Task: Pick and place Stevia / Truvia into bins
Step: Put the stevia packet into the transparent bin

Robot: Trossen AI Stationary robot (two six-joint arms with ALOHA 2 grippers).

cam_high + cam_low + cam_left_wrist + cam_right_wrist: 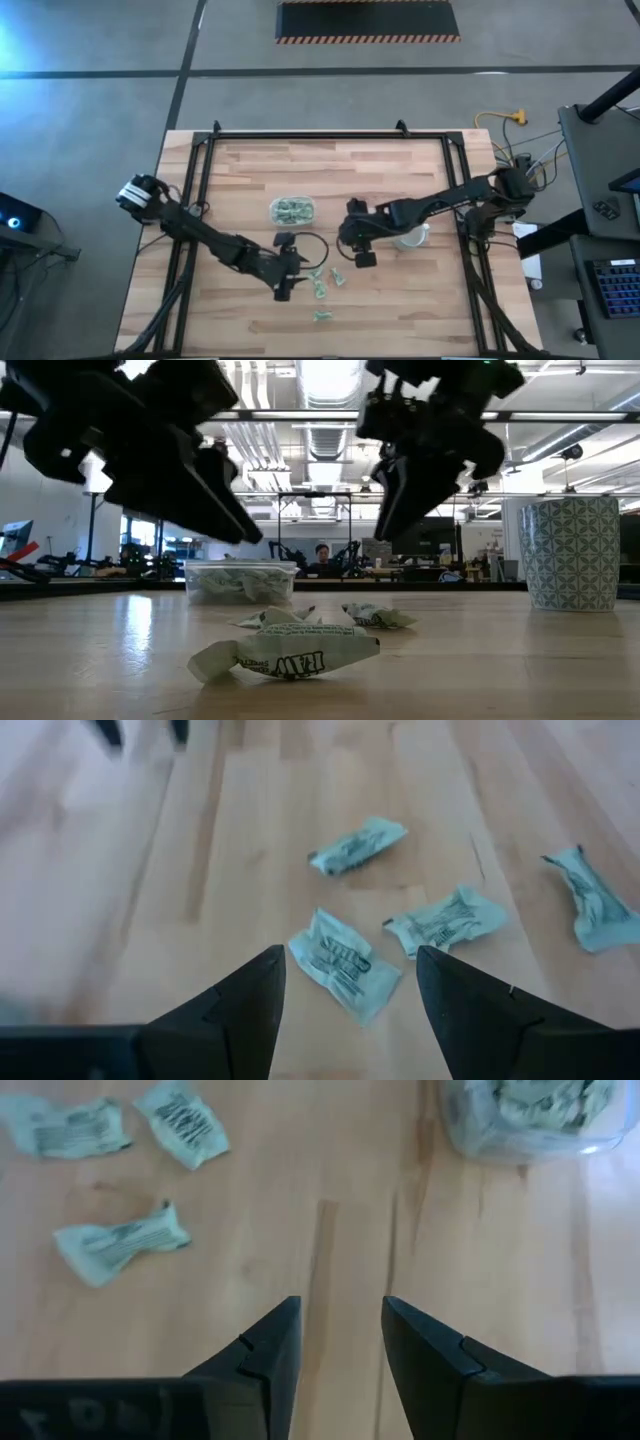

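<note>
Several pale green and white sweetener packets lie flat on the wooden table: (318, 275), (338, 278), (320, 292), (323, 316). A clear shallow tub (292, 210) holds more packets. A round patterned cup (412, 236) stands right of centre. My left gripper (285, 287) is open and empty above the table, just left of the loose packets; in the left wrist view one packet (345, 965) lies beyond the gap between its fingers. My right gripper (362, 257) is open and empty, above bare wood between the packets (120, 1240) and the tub (530, 1115).
A black frame rail (330, 137) runs around the table's far and side edges. In the low view the tub (240, 580) stands at the back left and the cup (570, 552) at the right, with packets (285, 652) in front.
</note>
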